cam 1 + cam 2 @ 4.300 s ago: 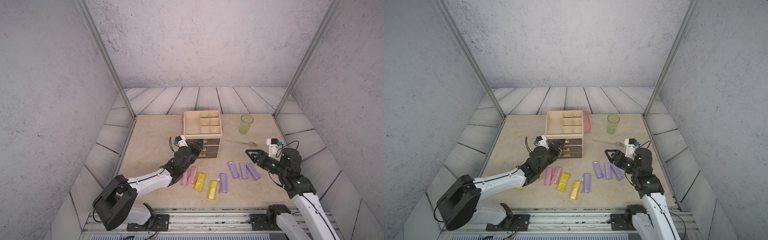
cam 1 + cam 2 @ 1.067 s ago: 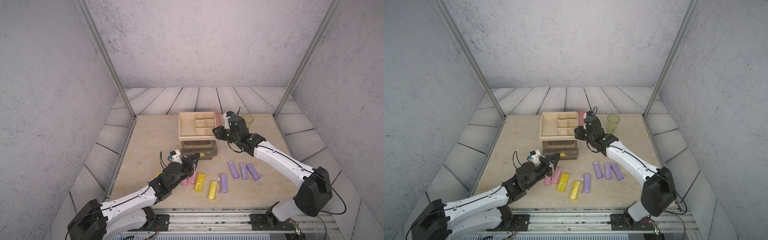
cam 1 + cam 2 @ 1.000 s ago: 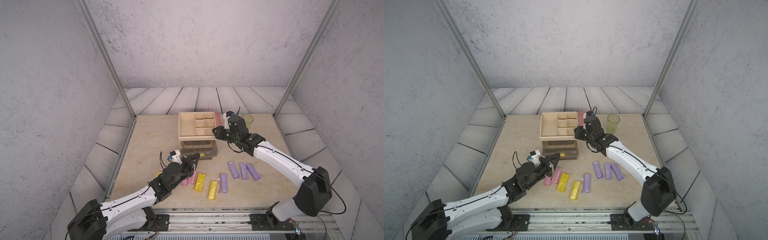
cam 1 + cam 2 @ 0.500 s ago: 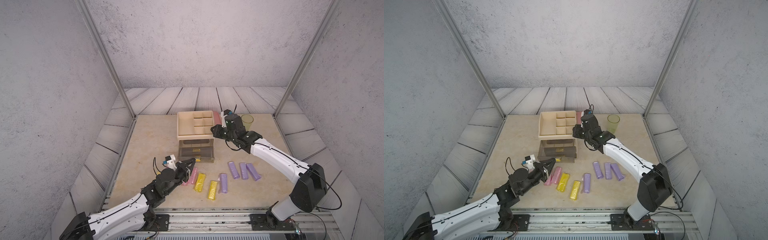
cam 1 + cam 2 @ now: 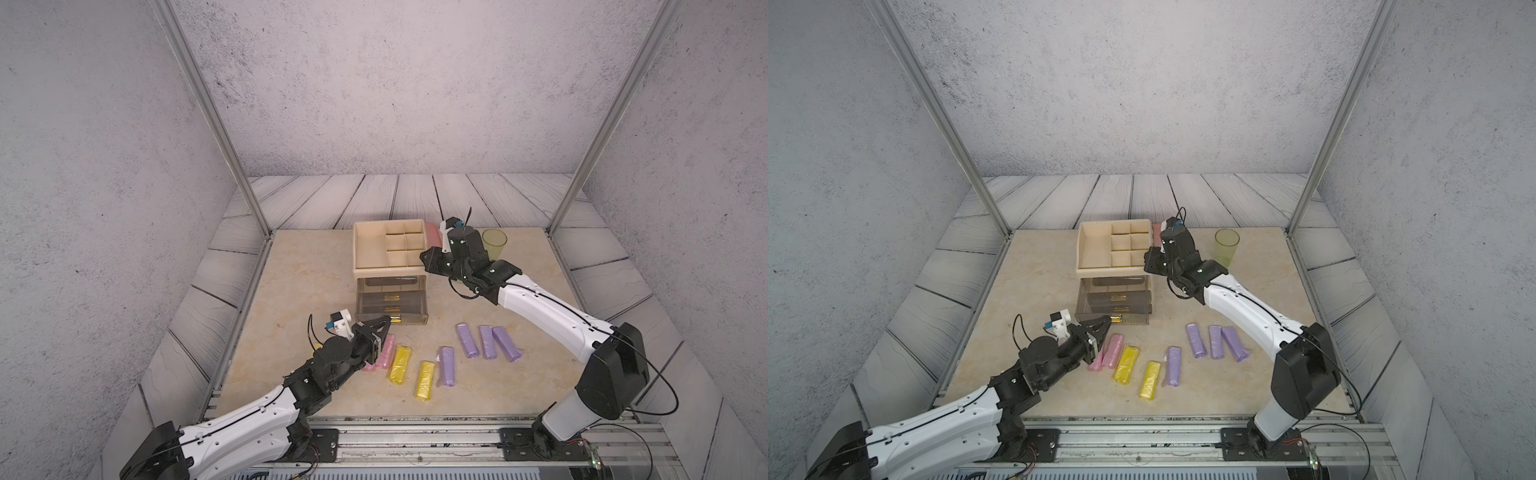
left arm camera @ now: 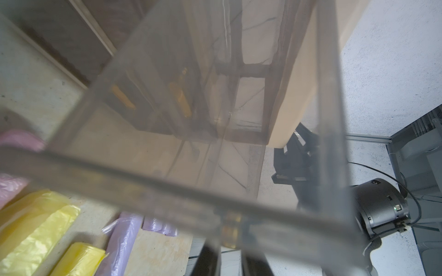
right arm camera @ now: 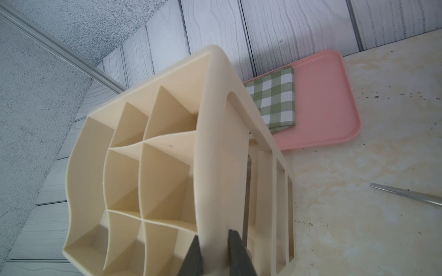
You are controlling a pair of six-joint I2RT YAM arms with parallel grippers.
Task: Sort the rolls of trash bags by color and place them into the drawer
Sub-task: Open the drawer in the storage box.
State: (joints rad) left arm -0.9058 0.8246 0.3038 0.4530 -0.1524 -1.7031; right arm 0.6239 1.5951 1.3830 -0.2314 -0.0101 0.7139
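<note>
Nearest, flat on the beige stone-patterned tabletop: two yellow crinkly plastic rolls, close but apart, and a single purple roll just right of them. Left of the yellow pair, two pink rolls pressed together, one partly hidden behind the left gripper. Slightly farther right, three more purple rolls in a tight row. All on the tabletop, in front of the translucent smoky-grey plastic drawer.

Next, the left gripper's tips at the small gold handle on the front of the drawer, standing well out of its frame. Dark fingers either side of that handle in the left wrist view; pinching or merely flanking, impossible to tell.

Behind, the cream plastic organiser with a divided top tray. Clamped across its side wall, one finger inside and one outside: the right gripper.

Farthest: a translucent green cup upright beyond the right arm, a flat pink plastic tray behind the organiser bearing a folded green-and-white checked cloth, and a thin metal rod on the tabletop, apart from the tray.
</note>
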